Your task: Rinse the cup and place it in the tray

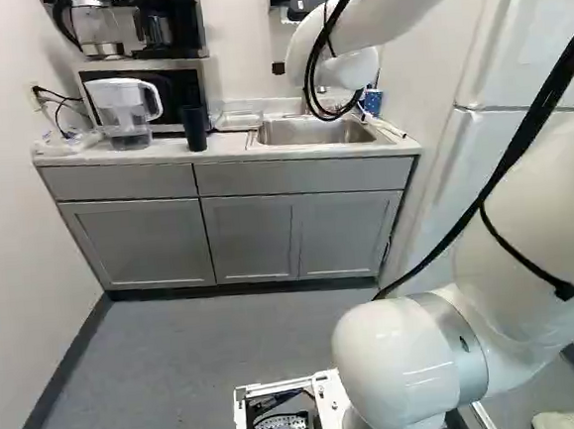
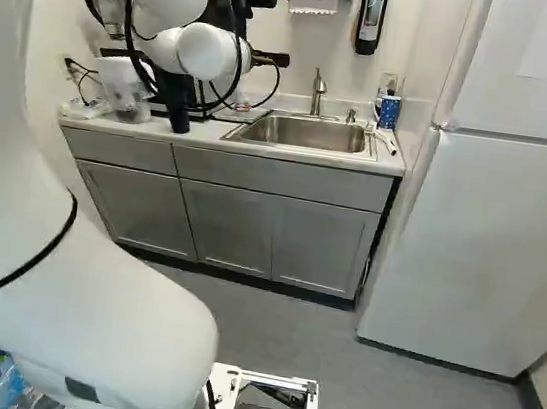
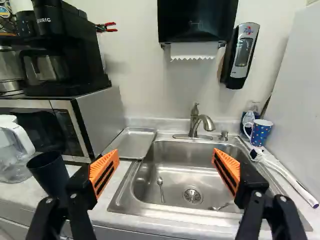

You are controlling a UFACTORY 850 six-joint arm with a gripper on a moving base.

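Observation:
In the right base view my gripper (image 2: 271, 59) is partly hidden behind the wrist. The wrist view shows the gripper (image 3: 165, 172) open, its orange-padded fingers wide apart with nothing between them, facing the sink. A black cup (image 3: 51, 172) stands upright on the counter, just outside one finger; it also shows as a dark cup (image 1: 195, 127) in the left base view. A blue patterned mug (image 3: 260, 132) stands beyond the sink's opposite side, by the wall. The shallow metal tray (image 3: 131, 143) lies between microwave and sink.
The sink (image 3: 175, 175) holds a spoon (image 3: 161, 190), with the faucet (image 3: 197, 122) behind. A brush (image 3: 285, 172) lies beside it. A water pitcher (image 1: 126, 110), microwave (image 3: 50, 125) and coffee maker (image 3: 65, 50) stand beyond the black cup. The fridge (image 2: 492, 233) stands beside the counter.

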